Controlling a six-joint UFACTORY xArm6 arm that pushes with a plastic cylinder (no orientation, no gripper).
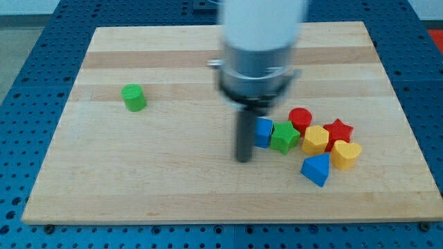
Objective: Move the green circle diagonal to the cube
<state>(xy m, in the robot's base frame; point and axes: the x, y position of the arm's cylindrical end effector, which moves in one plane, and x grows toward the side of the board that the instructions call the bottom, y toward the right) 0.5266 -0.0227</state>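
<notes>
The green circle [133, 97], a short green cylinder, stands alone at the view's left on the wooden board [173, 180]. The blue cube [263, 131] sits right of the board's middle, partly hidden by my rod. My tip [243, 159] is moving low over the board just left of and slightly below the blue cube, far right of the green circle. A green star [284, 137] touches the cube's right side.
A cluster lies right of the cube: a red cylinder [300, 118], a yellow block [315, 140], a red star [338, 130], a yellow heart [345, 153] and a blue triangular block [316, 169]. The arm's white body [259, 41] hides the board's top middle.
</notes>
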